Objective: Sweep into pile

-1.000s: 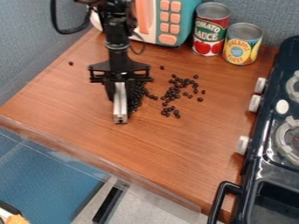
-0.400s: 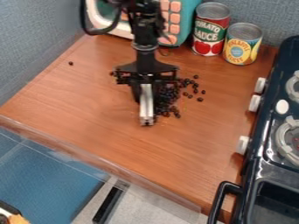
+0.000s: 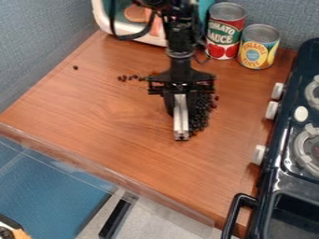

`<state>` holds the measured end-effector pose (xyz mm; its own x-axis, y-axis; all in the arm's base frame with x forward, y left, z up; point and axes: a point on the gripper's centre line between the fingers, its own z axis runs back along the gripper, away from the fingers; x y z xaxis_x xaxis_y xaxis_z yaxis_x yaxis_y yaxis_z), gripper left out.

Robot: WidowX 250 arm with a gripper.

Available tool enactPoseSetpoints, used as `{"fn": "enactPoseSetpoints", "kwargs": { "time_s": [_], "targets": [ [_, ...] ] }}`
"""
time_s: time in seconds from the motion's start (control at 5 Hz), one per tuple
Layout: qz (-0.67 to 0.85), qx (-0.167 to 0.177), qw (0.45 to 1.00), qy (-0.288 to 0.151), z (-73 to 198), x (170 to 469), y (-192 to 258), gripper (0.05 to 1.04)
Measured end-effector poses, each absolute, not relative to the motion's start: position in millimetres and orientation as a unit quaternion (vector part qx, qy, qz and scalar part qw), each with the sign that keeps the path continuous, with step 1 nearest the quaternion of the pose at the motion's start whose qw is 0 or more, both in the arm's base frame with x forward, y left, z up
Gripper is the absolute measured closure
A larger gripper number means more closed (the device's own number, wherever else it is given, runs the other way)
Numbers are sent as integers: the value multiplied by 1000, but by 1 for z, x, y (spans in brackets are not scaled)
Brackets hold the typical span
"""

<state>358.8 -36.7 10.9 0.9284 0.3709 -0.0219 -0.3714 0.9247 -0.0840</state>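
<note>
The black gripper [image 3: 181,95] hangs low over the middle right of the wooden table, holding a pale metallic bar-like sweeping tool [image 3: 181,119] that points toward the front edge. Small dark beans [image 3: 200,112] lie bunched against the tool's right side, some partly hidden behind the gripper. A short row of beans [image 3: 129,77] trails off to the gripper's upper left. One lone bean [image 3: 75,67] sits far off near the table's left edge.
A tomato sauce can [image 3: 225,31] and a yellow can [image 3: 257,48] stand at the back right. Behind the arm is a toy microwave [image 3: 103,16]. The dark toy stove [image 3: 283,163], with white knobs, borders the table [image 3: 124,135] on the right.
The gripper and tool have moved right across the table. Beans that were scattered to their right are now bunched more tightly beside the tool, and a short row shows to the upper left.
</note>
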Motion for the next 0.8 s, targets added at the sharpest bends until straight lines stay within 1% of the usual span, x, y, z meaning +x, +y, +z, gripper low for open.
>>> {"fn": "enactPoseSetpoints", "kwargs": {
  "time_s": [0.2, 0.4, 0.6, 0.8],
  "targets": [
    [192, -53, 980, 7, 14, 367, -42, 700],
    [192, -57, 980, 14, 17, 366, -44, 700],
    [189, -79, 979, -11, 53, 355, -29, 700],
    [207, -96, 973, -44, 94, 340, 10, 700]
  ]
}}
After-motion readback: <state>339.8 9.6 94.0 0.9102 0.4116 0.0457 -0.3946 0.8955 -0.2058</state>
